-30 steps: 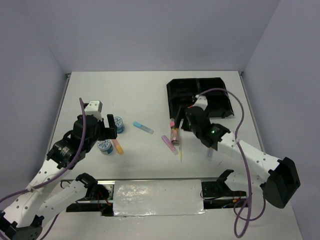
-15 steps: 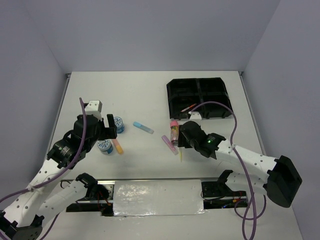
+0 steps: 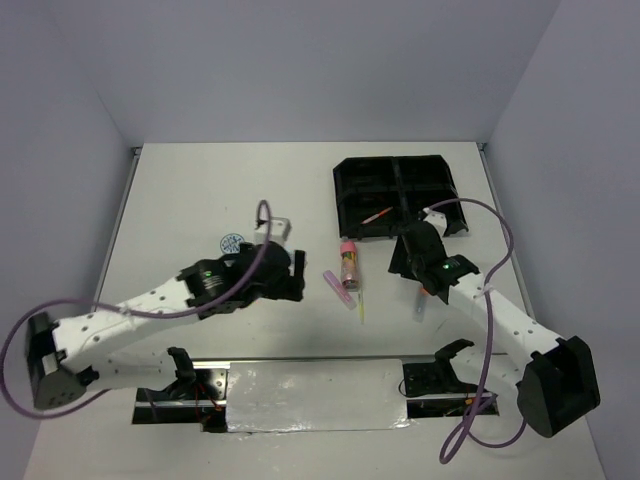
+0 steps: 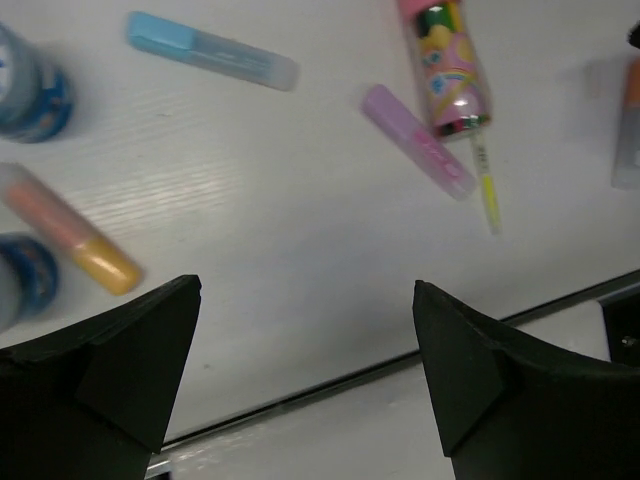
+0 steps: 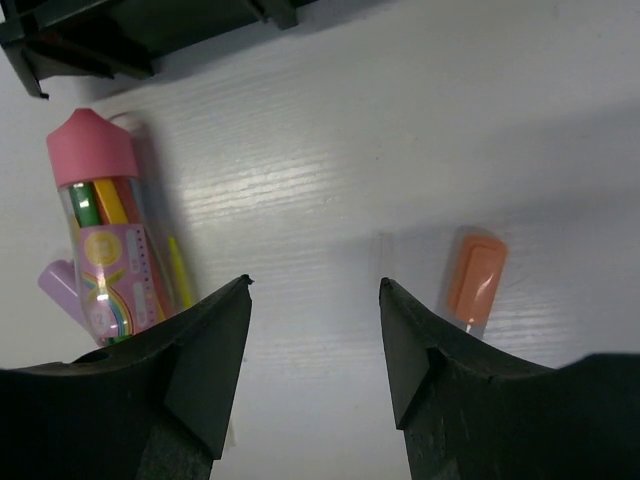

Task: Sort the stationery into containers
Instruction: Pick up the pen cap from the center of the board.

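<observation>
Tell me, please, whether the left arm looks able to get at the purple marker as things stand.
Probably yes: the left gripper hangs open with bare table between it and the purple marker, though the pencil tube lies close beside.

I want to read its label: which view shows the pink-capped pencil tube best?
Right wrist: the pencil tube is close, with cap and label visible. The left wrist view crops its cap end; the top view shows it tiny.

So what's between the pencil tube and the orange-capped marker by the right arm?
Right wrist view: the yellow pen beside the pencil tube, otherwise bare table.
</observation>
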